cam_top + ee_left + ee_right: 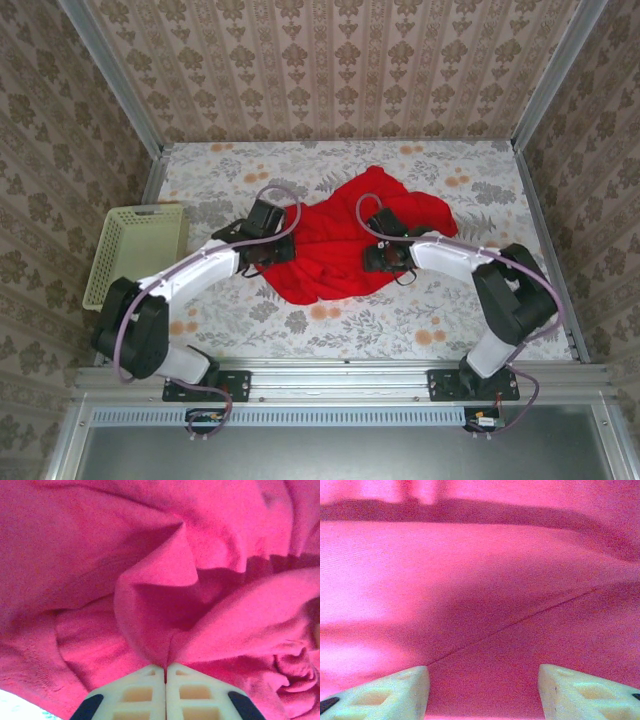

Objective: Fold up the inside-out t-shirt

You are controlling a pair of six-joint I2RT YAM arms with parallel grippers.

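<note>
One pinch set: left gripper (165, 672) pressed together on t-shirt (335, 250) fold, lower centre; right gripper (482, 680) spread above flat cloth; we lift slowly, avoid dragging.

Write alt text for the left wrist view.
The left gripper, jaws shut, pinches a fold of the red t-shirt. Crumpled cloth rises behind it; a sliver of table shows at bottom left.
</note>
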